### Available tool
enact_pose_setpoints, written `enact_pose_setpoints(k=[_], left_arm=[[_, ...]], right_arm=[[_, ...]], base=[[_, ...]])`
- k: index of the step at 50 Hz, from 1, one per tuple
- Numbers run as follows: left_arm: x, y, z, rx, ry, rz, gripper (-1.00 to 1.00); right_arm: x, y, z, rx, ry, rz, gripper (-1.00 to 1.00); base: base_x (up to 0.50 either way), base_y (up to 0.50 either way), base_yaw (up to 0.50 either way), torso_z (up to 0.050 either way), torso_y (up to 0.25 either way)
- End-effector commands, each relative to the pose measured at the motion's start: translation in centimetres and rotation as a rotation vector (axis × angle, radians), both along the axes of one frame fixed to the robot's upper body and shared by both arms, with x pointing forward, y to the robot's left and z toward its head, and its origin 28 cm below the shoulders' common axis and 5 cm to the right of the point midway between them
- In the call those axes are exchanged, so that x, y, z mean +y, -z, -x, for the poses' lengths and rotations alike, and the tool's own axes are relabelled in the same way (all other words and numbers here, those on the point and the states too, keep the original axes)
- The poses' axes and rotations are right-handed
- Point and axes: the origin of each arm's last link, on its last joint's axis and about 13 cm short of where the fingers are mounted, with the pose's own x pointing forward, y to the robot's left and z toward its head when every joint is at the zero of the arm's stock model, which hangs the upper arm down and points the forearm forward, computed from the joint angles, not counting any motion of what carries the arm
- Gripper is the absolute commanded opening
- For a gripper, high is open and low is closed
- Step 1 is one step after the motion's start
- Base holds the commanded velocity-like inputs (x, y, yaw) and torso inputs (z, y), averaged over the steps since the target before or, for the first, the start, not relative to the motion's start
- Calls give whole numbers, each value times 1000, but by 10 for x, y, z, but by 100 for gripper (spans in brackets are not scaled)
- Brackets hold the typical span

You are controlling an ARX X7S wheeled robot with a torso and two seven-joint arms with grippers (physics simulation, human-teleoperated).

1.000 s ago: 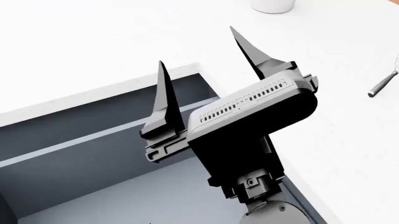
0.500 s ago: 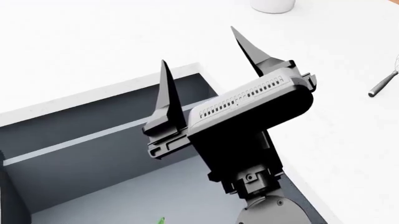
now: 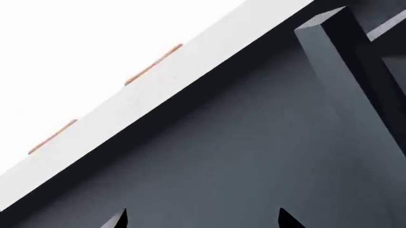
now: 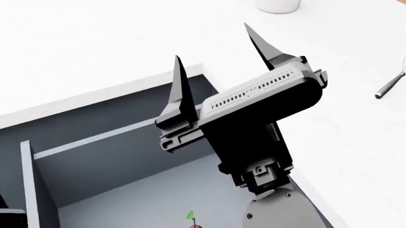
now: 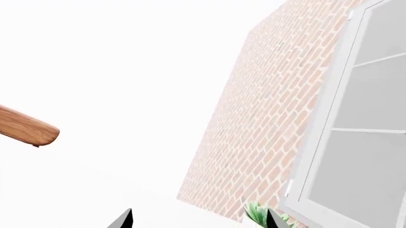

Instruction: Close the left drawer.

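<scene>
The left drawer [image 4: 95,161] stands pulled out under the white countertop [image 4: 95,57]; it has dark slate walls, a thin pale rim and a paler floor. Its front panel rises at the head view's lower left. My right gripper [image 4: 212,41] is open above the drawer's far right corner, one finger over the drawer and the other over the counter, holding nothing. Its wrist view shows the same open gripper [image 5: 199,219] facing away from the drawer. My left gripper [image 3: 201,221] is open in front of a flat slate-grey panel [image 3: 222,156], with a drawer wall [image 3: 343,71] beside it.
A white vessel [image 4: 277,5] stands at the counter's far edge and a metal utensil [image 4: 388,86] lies at the right. A small green-and-red thing [image 4: 190,218] lies on the drawer floor. The right wrist view shows a wooden piece [image 5: 25,128], a brick wall [image 5: 266,118] and a window [image 5: 368,118].
The drawer's front panel has slid into the head view from the left, and the small green thing now shows. My right gripper has shifted slightly right and stays open.
</scene>
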Motion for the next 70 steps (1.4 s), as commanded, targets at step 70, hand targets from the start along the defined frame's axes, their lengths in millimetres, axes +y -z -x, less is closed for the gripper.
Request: enact_pose_setpoints(k=[70], left_arm=[[-123, -54, -76, -118, 447, 80, 100]], right_arm=[[-41, -10, 5, -54, 178, -68, 100]], base=[[0, 0, 0, 0, 1]])
